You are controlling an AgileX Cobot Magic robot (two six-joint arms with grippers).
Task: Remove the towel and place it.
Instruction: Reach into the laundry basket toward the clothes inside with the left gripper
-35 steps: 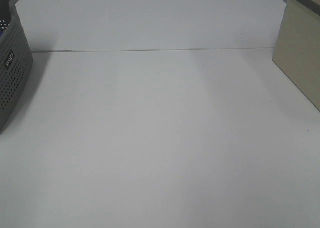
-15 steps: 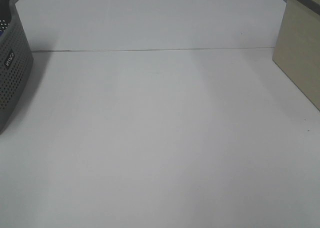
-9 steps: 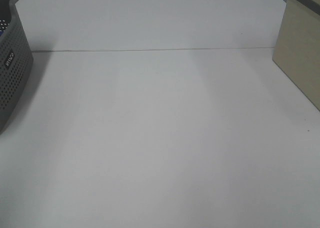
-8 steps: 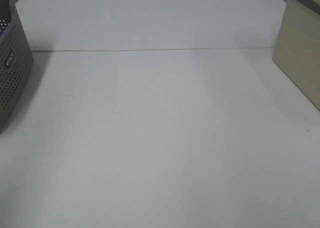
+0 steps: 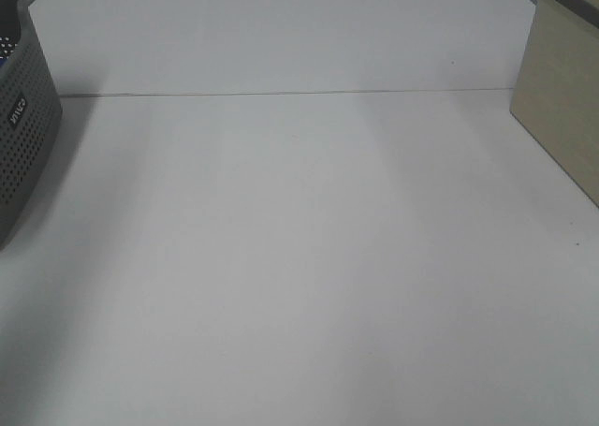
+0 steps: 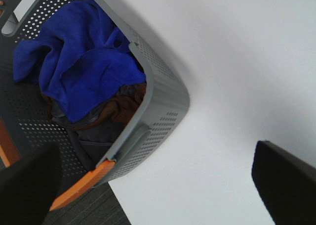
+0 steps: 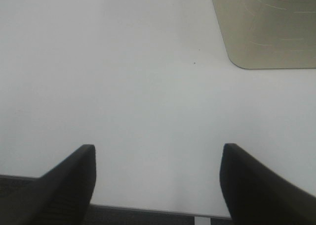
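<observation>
The towel (image 6: 84, 57) lies crumpled inside the grey basket (image 6: 163, 101), heaped on top of the other laundry and pushed up against the basket's perforated wall. To my eye it is soft, limp, light cloth. It won't slip from the pads, but it won't hold any shape either, so I'd expect it to sag and unfurl as it comes up. There looks to be a good deal of it bunched in there, and the trailing part may drag over the basket's rim.

The best place to pinch seems to be one of the raised folds near the crown of the heap, toward the basket's middle. That keeps well off the lower edge, where a rust-brown garment (image 6: 123, 109) and something dark grey (image 6: 94, 141) peek out from under it. Taken too low, those would likely come along.

The left gripper (image 6: 158, 185) hovers above the basket's outer corner, near its orange trim (image 6: 81, 185). Its jaws are spread wide with nothing between them, and it is off to the side of the towel rather than over it.

The right gripper (image 7: 158, 180) is well away from the basket, over bare white table (image 5: 299, 257) near a beige box (image 7: 266, 27). Its jaws are also parted and empty.

From the high camera only the basket's side shows, at the table's edge. Neither arm appears there, nor can I make out the towel.
</observation>
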